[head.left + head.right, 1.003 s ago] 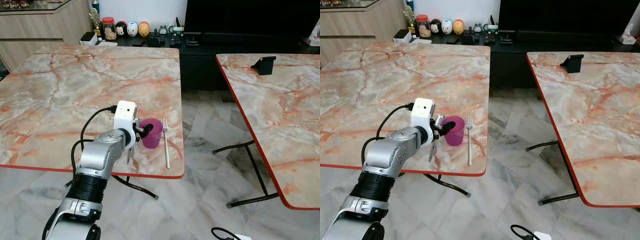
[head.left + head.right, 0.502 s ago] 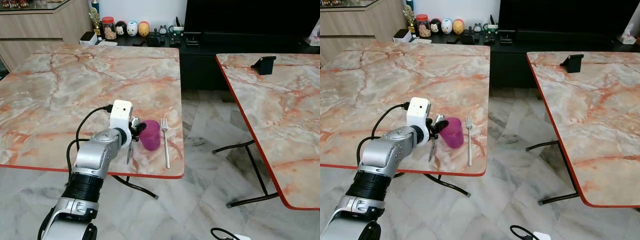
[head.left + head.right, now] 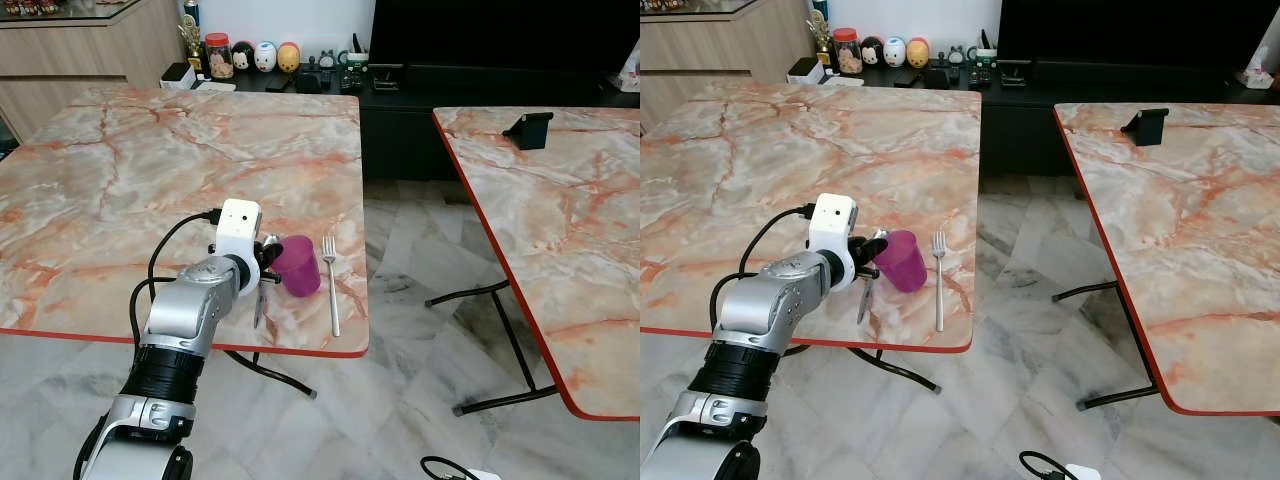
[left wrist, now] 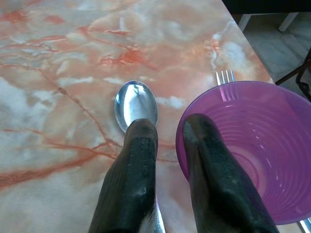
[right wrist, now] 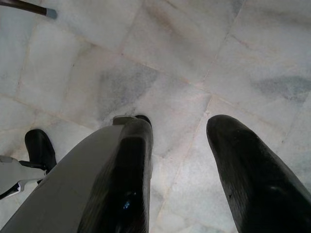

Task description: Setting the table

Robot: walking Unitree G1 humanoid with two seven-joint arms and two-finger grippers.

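Two fingers of the left hand (image 4: 167, 141) straddled the rim of the purple cup (image 3: 298, 266), one inside and one outside, tilting it on the marble bench (image 3: 150, 160). It sat between spoon (image 4: 136, 103) and fork (image 3: 331, 283), apparently for a place setting. Spread, the right hand (image 5: 180, 160) hung idle over the floor.
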